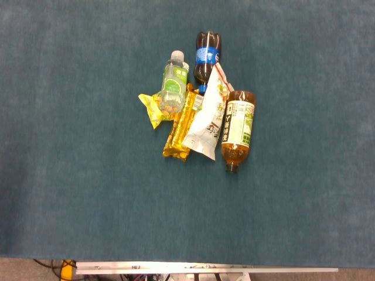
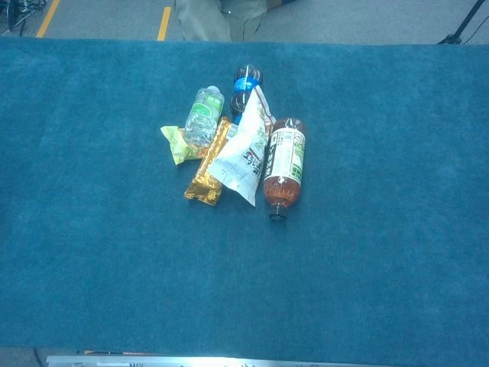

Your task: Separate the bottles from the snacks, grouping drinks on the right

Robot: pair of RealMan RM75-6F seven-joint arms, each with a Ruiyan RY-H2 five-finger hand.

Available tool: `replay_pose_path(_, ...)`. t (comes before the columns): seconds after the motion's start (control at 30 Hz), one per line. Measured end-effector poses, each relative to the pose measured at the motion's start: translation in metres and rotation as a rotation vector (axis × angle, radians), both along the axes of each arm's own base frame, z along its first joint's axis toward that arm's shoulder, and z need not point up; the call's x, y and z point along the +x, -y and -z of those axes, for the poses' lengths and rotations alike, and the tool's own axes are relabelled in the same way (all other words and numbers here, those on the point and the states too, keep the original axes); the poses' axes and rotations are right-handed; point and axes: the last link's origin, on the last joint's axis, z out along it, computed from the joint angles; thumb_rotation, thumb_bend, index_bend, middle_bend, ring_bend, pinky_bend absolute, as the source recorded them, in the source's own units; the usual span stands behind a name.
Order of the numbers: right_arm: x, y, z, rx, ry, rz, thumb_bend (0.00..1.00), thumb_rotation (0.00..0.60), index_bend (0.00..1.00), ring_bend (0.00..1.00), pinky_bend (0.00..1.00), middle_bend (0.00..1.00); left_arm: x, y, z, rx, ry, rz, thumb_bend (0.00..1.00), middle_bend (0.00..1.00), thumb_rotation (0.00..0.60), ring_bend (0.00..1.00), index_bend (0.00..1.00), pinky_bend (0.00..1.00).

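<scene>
- Closest of all, a thin metal rail (image 1: 205, 270) along the near edge of the table.
- Then a big blue cloth (image 2: 114, 267) covering the whole table top.
- Left hand and right hand: outside both views, so cannot tell if the fingers are spread, pressed together or pinching.
- All the task things in one small pile near the middle of the cloth, a bit toward the far side.
- First in the pile, a brown tea bottle (image 1: 237, 132) with a white and green label. Lies on its side at the right of the pile, dark cap toward the near edge.
- Just left of it, touching, a white snack bag (image 1: 206, 126), with its far tip reaching up past the tea bottle.
- Left of that, a long gold snack pack (image 1: 180, 129), partly tucked under the white bag's edge.
- Further left, a crinkly yellow snack bag (image 1: 151, 106), sticking out from under a bottle.
- On top of that yellow bag, a clear bottle with a green label (image 1: 174, 85). Lies on its side, white cap pointing away.
- Furthest in the pile, a dark cola bottle with a blue label (image 1: 207, 54), its near end beside the white bag.
- Past the table, grey floor with yellow lines (image 2: 164, 21) and a person's legs (image 2: 221, 11) at the top of the chest view.
</scene>
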Motion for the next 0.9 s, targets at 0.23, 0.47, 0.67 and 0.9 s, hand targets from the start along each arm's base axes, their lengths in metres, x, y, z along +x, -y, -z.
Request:
replay_pose_path(0.23,0.033,0.019,0.009,0.111,-0.047,-0.128,0.05,0.6,0.36,0.35,0.48,0.4,0.002,0.001,-0.003,0.006,-0.001,0.01,0.3,0.3,0.6,0.27,0.26,0.26)
replay_pose_path(0.47,0.066,0.038,0.035,0.247,-0.16,-0.253,0.0,0.6,0.29,0.3,0.42,0.37,0.0,0.007,-0.008,0.022,-0.002,-0.002,0.3,0.3,0.6,0.27,0.26,0.26)
replay_pose_path(0.67,0.096,0.048,0.07,0.344,-0.271,-0.393,0.0,0.6,0.28,0.3,0.42,0.37,-0.002,0.01,-0.009,0.023,0.001,-0.012,0.3,0.3,0.6,0.27,0.26,0.26)
replay_pose_path(0.9,0.121,0.055,0.117,0.45,-0.368,-0.514,0.0,0.6,0.27,0.3,0.4,0.37,-0.007,0.016,-0.012,0.037,0.003,-0.031,0.3,0.3,0.6,0.27,0.26,0.26)
